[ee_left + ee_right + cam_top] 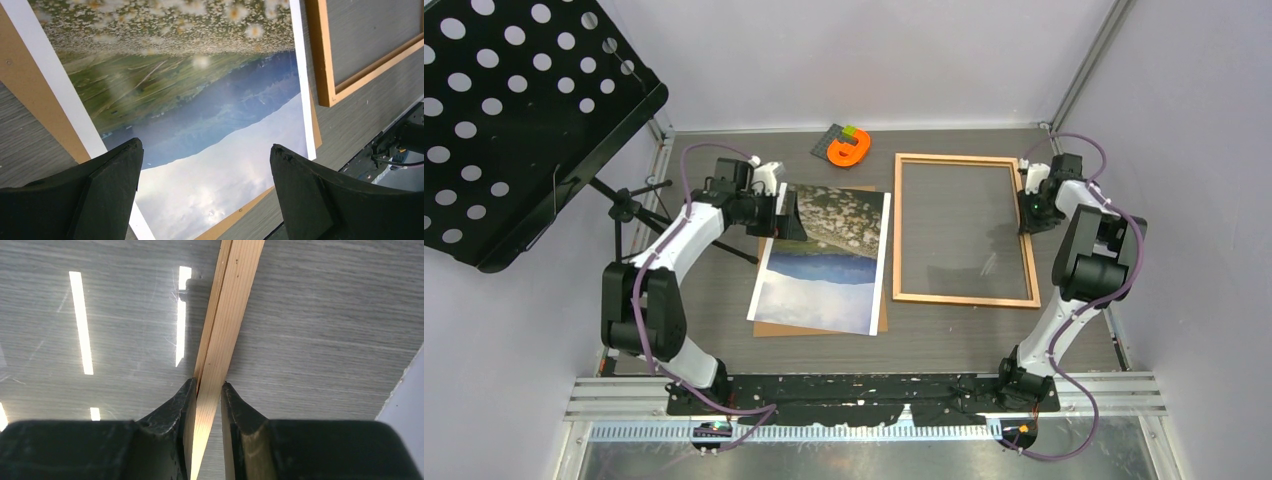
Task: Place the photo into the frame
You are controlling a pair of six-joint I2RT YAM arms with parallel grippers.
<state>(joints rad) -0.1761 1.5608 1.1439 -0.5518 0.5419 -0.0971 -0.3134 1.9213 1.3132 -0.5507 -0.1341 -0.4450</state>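
The photo (824, 262) lies face up on a brown backing board (766, 328), right under and ahead of the left claw (205, 155). That claw's fingers stand wide apart over the print's far left corner and hold nothing; whether they touch the paper I cannot tell.

The frame (965, 298) lies flat on the grey surface (714, 290), just beside the photo on the side away from the left claw, with a narrow strip of bare surface between them. The right claw (207, 387) is narrowed onto the frame's right rail near its middle, one finger on each side of the wood. On the inner side of that claw, a clear pane (100, 340) in the frame mirrors strip lights.

Beyond the left claw, by the back wall, sits a small orange-and-green plastic piece (849, 148). A black perforated music stand (514, 110) stands on its outer side.
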